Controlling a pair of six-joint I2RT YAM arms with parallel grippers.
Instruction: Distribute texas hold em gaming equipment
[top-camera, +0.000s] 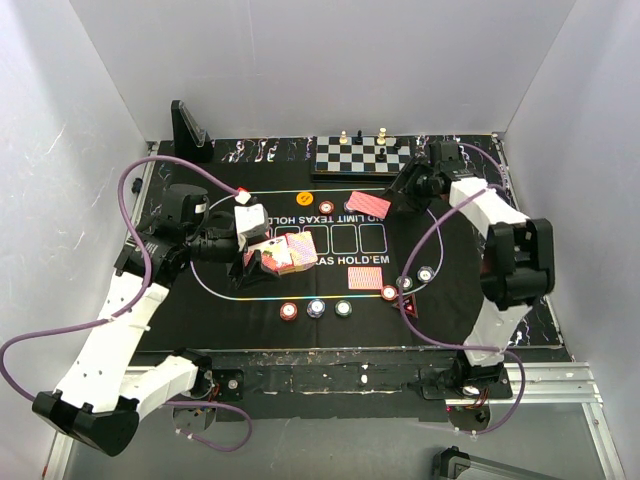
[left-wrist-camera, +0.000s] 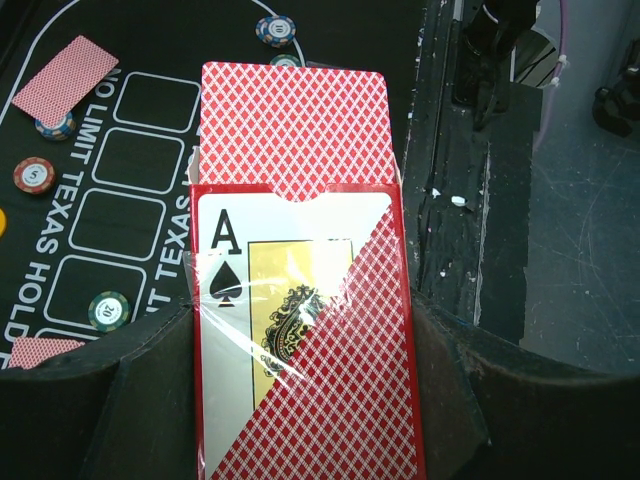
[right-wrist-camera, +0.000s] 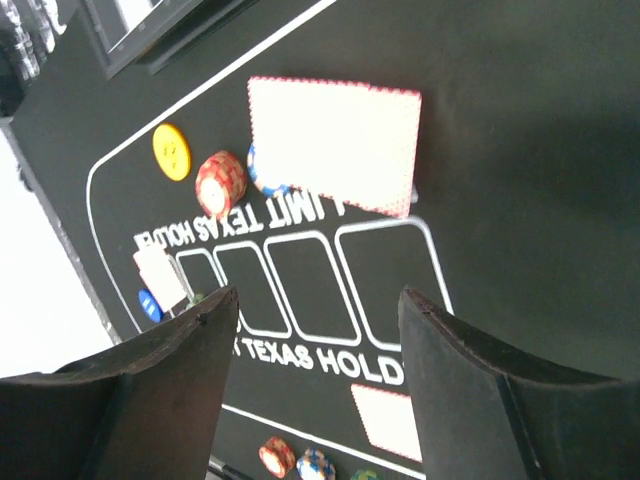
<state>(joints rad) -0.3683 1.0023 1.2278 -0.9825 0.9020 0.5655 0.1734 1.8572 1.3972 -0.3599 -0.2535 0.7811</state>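
Left jaws: I've got them clamped on the card box, a red-backed card sticking out of its open end.
Right jaws: apart, nothing between them, hovering over the mat.
Under the right jaws: face-down card overlapping a blue chip, with a red chip and an orange chip just beside.
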